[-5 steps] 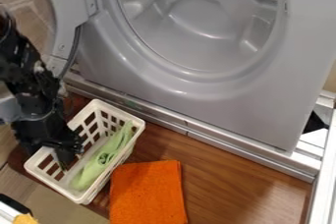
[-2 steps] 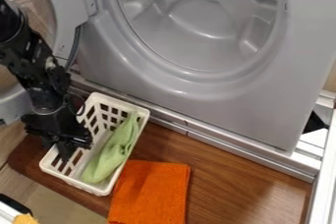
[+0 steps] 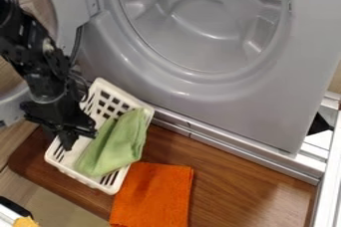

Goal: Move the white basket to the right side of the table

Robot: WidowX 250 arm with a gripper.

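Near the left end of the wooden table [image 3: 240, 176], below the machine's front [image 3: 256, 119], the white basket [image 3: 126, 95] is met at its left wall by the gripper [image 3: 69, 146]. How far open the gripper is cannot be told, but the wall is gripped. A folded green cloth [image 3: 120, 144] is carried inside the basket. The right side is not yet reached, so most of the move seems left to be done.

For the carry, a secure grip on the wall should be kept, as the load is borne from one side and a tilt could easily be caused. Enough height should be given for the orange cloth [image 3: 153, 196], by which the lower right of the basket is closely bordered, to be cleared rather than dragged. The path is best kept parallel to the metal strip [image 3: 233, 144], so that no corner is caught on it. Slow, level travel is called for, and the basket should be released only once its base is fully supported.
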